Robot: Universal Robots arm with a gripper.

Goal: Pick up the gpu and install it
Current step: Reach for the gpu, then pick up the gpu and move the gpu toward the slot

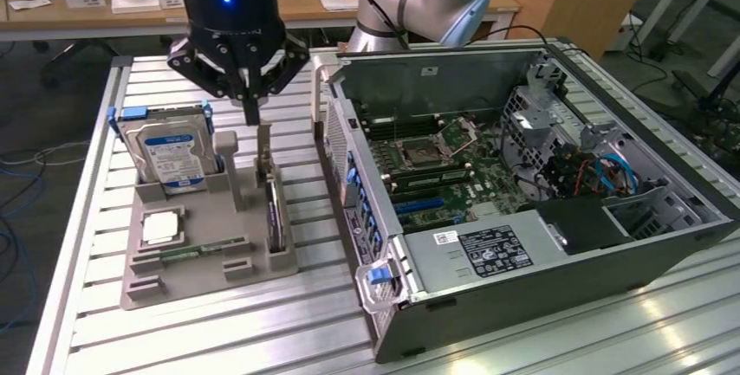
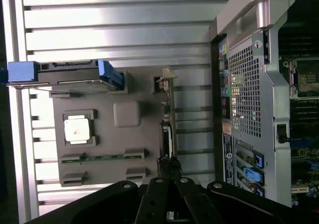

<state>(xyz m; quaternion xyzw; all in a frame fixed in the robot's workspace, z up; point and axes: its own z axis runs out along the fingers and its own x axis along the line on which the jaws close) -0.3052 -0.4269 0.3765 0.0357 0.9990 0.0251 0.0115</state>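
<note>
Hovering pinched together, the tool [image 1: 251, 118] hangs just above the gpu [image 1: 274, 210] (upright in its holder [image 1: 208, 278]).

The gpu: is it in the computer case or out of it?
Out. The gpu stands on edge in a slot of the grey holder, beside the open computer case.

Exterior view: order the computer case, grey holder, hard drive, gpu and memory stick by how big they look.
1. computer case
2. grey holder
3. hard drive
4. gpu, standing on edge, so a narrow strip
5. memory stick, the thinnest sliver
</note>
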